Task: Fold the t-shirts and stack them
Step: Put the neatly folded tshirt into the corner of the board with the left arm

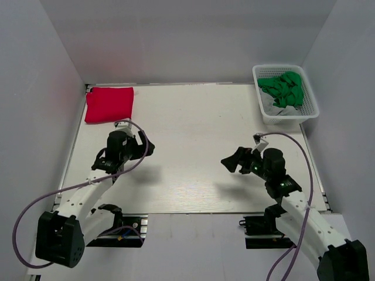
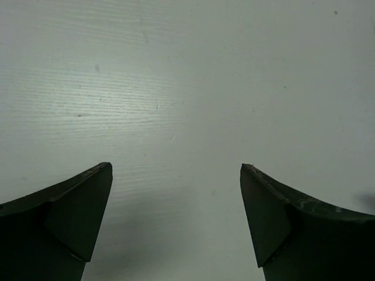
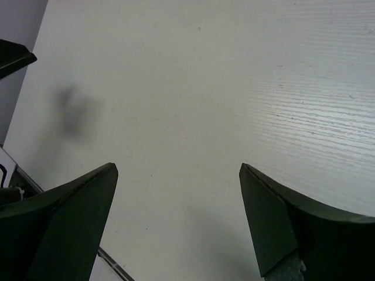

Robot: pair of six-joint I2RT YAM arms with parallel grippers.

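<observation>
At far-left table corner, folded red t-shirt; left tool, right tool both spread, empty.

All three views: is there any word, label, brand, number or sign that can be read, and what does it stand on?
No readable text in any view.
Red t-shirt: no print or label visible.
White basket and green cloth: no markings.
White patch on the left arm's wrist: too small to tell whether it carries writing.
Wrist views: no writing.
</observation>
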